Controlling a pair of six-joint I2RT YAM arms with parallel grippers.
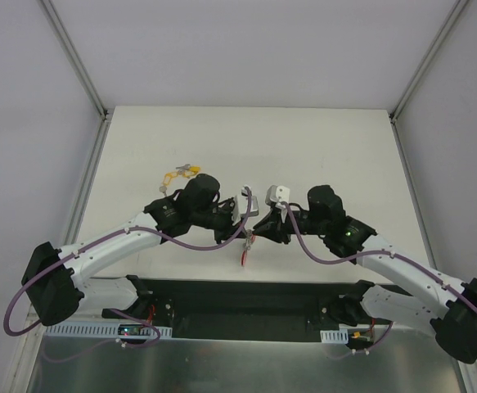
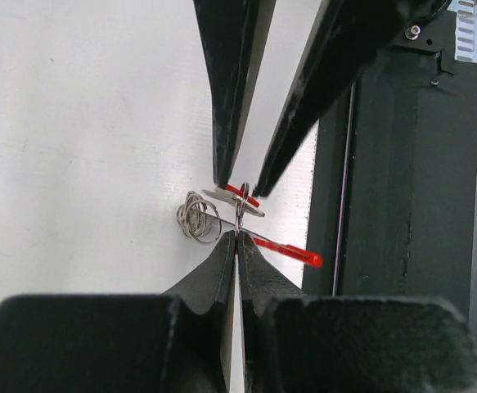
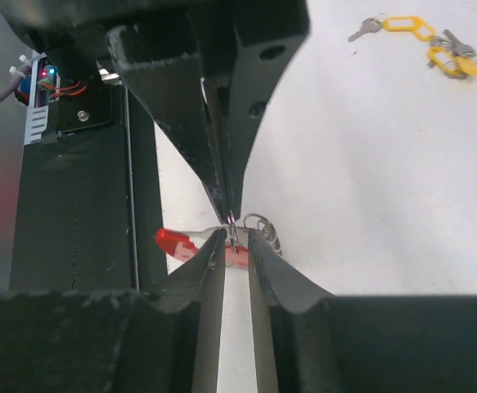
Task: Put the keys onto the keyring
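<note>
Your left claw [image 2: 236,239] is pressed together on the keyring [image 2: 199,219] wire. Your right claw [image 3: 234,241] is slightly open at the same keyring from the opposite side, above the table [image 3: 369,180]. The yellow-tagged keys [image 3: 410,27] lie well apart from the keyring, untouched, so threading looks not yet begun.

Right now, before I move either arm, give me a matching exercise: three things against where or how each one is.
Things: 1 keyring; 2 yellow-tagged keys; 3 left claw.
States: A lying loose on the table; B shut, fingertips nearly touching; C red and silver, in the left claw's grip.
Pairs: 1-C; 2-A; 3-B.
</note>
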